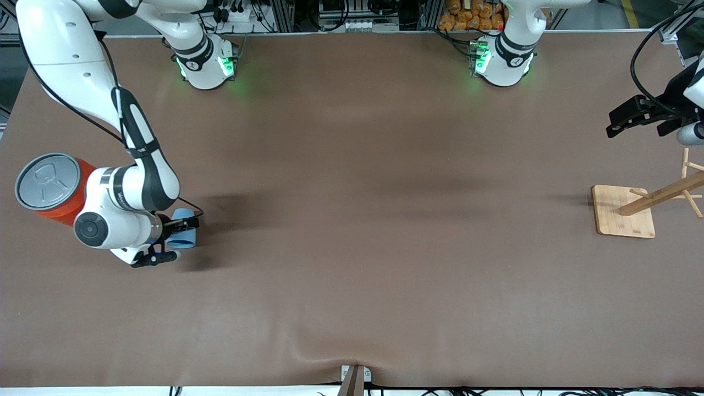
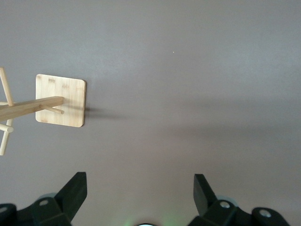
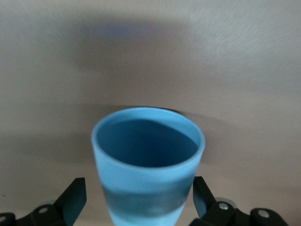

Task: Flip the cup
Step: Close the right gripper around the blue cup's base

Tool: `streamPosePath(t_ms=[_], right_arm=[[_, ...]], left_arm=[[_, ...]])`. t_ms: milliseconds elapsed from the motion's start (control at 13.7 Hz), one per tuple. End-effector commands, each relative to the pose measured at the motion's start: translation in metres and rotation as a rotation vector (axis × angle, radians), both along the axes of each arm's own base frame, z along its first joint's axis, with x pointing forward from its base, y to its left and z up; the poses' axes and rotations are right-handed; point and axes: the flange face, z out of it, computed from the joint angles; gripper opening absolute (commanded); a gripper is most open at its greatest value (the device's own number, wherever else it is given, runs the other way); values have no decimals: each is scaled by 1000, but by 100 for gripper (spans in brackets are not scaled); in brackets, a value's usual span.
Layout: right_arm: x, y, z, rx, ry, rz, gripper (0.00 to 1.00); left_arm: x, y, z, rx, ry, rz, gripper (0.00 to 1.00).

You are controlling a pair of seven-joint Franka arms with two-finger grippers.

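Brown cloth covers the desk (image 1: 352, 220) from end to end; on it, toward the right arm's end, stands a large orange can (image 1: 52, 190) with a grey pull-tab lid, and just beside the can, nearer to the front camera, lies the cup (image 1: 183, 235), small, light blue, darker blue inside. At the left arm's end stands a bamboo peg rack (image 1: 624, 212) on a square base, well apart from the cup.

The cup appears to lie on its side with its mouth facing toward the front camera, though the arm hides most of it in the front view. The right pincer (image 1: 165, 239) straddles the cup low over the desk, fingers apart on either side of the wall and not yet clamped; the right wrist view shows one finger (image 3: 75, 195) clear of the plastic. The left pincer (image 1: 632, 118) waits in the air above the rack's end of the desk, fingers apart, holding nothing.

Handling, as a judgement: thin moulded plastic, light, fairly stiff, smooth and tapered, hence liable to squirt toward the narrow end; grip mid-wall, across the body, with modest force.
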Motion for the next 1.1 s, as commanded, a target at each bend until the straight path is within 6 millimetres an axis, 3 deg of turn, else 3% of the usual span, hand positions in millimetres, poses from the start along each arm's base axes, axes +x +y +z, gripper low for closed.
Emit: streamPosePath(t_ms=[0,147,220,293,366,586,806,952,1026], right_arm=[[1,4,-10,12,11,27,100],[1,6,-11,12,13,30,97],[1,10,-10,15,11,37,69],[2,10,-9,16,10,40,51],[2,13,-5,23,7,45,42],[9,10,21,62,-34,176,40],[15,10,60,93,-96,333,40],[19,21,101,103,-160,441,43],[18,41,127,105,-195,515,45]], left_arm=[[-1,2,0,3,10,-19,100],[-2,2,0,3,15,-17,100],[-2,2,0,3,17,-17,100],[-2,3,-1,3,18,-16,100],[-2,3,-1,3,18,-16,100],[-4,2,-1,-1,20,-16,100],[-4,7,-3,-34,25,1,100],[-5,6,-2,-44,23,2,100],[-6,7,-1,-48,22,7,100]])
